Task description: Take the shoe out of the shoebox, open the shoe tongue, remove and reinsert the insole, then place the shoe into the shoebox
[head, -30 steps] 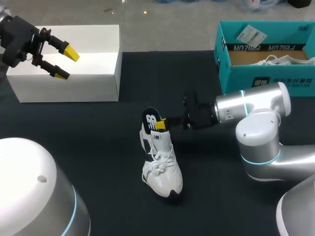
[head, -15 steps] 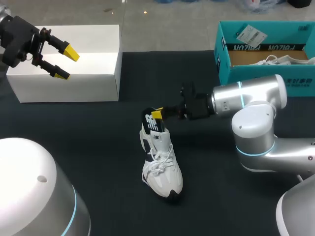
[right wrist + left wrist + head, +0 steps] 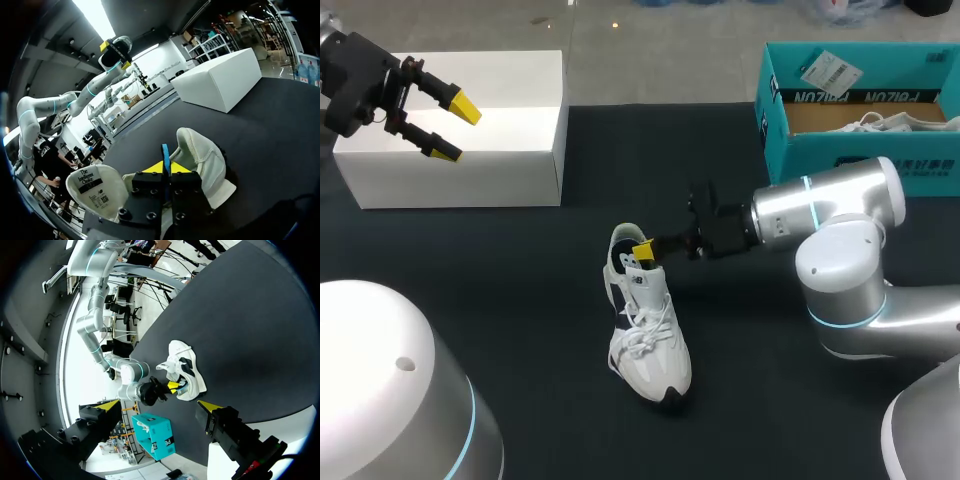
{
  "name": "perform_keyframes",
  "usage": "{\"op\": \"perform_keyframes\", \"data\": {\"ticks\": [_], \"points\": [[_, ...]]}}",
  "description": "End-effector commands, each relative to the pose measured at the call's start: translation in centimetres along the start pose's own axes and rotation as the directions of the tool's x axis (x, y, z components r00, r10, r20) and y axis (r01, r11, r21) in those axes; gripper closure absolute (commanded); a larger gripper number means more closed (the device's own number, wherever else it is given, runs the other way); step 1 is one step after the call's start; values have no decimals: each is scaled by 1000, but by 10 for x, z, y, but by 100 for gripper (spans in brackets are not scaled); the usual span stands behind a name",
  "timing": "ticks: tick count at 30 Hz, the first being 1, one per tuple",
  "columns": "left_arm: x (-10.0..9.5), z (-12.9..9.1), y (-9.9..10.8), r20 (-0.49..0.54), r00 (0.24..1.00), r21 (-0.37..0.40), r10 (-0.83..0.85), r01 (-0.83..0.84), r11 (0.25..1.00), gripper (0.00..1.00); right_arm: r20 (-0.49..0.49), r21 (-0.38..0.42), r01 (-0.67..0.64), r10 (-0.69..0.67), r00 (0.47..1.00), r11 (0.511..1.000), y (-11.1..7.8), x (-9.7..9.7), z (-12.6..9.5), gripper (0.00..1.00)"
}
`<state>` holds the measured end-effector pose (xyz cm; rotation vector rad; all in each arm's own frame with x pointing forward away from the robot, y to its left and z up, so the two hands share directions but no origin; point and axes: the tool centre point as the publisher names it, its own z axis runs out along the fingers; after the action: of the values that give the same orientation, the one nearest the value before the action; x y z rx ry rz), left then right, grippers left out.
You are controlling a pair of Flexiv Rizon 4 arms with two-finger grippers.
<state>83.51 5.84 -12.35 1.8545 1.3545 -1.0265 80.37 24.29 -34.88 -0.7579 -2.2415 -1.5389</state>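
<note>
Dark desk (image 3: pixel 520 300), shoe (image 3: pixel 650 345) upright at its middle, already out of the teal shoebox (image 3: pixel 860 150), which sits well beyond the shoe on the right arm's side. Its tongue (image 3: pixel 95 192) looks pulled open. Right pincer (image 3: pixel 642 250) is at the shoe's heel opening, tips pressed on a thin dark edge, judged to be the insole (image 3: pixel 165 150). Insole work is unfinished and reboxing is left. Left pincer (image 3: pixel 455 129) is spread, far from the shoe, holding nothing.
</note>
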Motion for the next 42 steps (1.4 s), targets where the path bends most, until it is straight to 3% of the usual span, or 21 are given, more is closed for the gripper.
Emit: {"op": "perform_keyframes", "data": {"ticks": [1, 12, 23, 24, 25, 31, 42], "points": [[0, -1, 0, -2, 1000, 2, 1, -1, 1000, 0, 0, 19, -10, 10, 1000, 1000, -9, 8, -3, 100], [0, -1, 0, -2, 1000, 2, 1, -1, 1000, 0, -45, 72, 1, 2, 999, 997, -15, 16, 6, 100], [0, -1, 0, -2, 1000, 2, 1, -1, 1000, 0, -42, 84, 14, -11, 999, 996, -9, 11, 15, 100], [0, -1, 0, -2, 1000, 2, 1, -1, 1000, 0, -38, 82, 13, -10, 999, 997, -8, 10, 14, 75], [0, -1, 0, -2, 1000, 2, 1, -1, 1000, 0, -34, 80, 13, -11, 999, 997, -7, 10, 14, 61], [0, -1, 0, -2, 1000, 2, 1, -1, 1000, 0, -26, 67, 34, -32, 999, 997, -1, 11, 11, 50], [0, -1, 0, -2, 1000, 2, 1, -1, 1000, 0, -18, 72, 52, -50, 999, 996, 8, 15, 4, 51]]}}
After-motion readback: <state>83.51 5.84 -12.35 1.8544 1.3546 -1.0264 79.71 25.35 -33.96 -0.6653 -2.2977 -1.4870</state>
